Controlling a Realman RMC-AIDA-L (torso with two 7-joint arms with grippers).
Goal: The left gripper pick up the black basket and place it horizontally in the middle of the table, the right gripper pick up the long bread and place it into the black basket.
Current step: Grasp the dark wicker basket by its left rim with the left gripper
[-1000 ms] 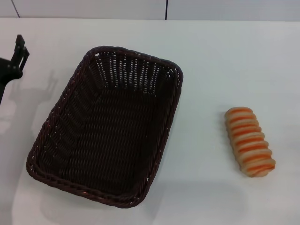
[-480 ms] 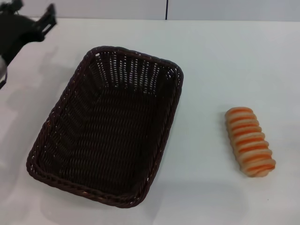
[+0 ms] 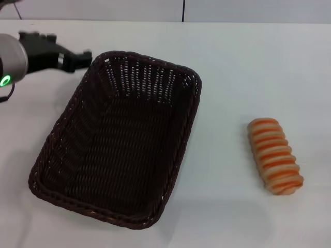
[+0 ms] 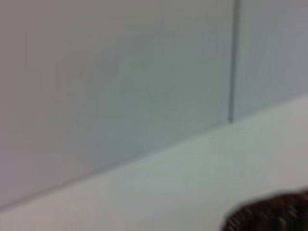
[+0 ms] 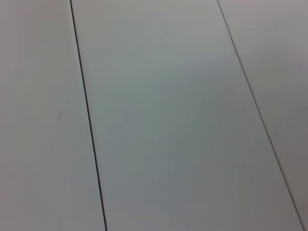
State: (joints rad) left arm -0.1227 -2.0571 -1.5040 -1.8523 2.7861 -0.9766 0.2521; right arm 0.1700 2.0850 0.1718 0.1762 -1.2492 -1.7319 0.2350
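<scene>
The black basket (image 3: 121, 139) lies on the white table (image 3: 232, 67), left of the middle, its long side running slantwise from near left to far right. A dark edge of it shows in the left wrist view (image 4: 274, 214). My left gripper (image 3: 83, 56) reaches in from the far left, open, its fingertips just beside the basket's far left corner and holding nothing. The long bread (image 3: 275, 156) lies on the table to the right, well apart from the basket. My right gripper is out of view.
A pale wall with a dark vertical seam (image 3: 183, 10) stands behind the table's far edge. The right wrist view shows only pale panels with dark seams (image 5: 89, 120).
My left gripper has swung from the left edge up and then right, coming to the basket's far left corner. The basket and the bread have not moved.
</scene>
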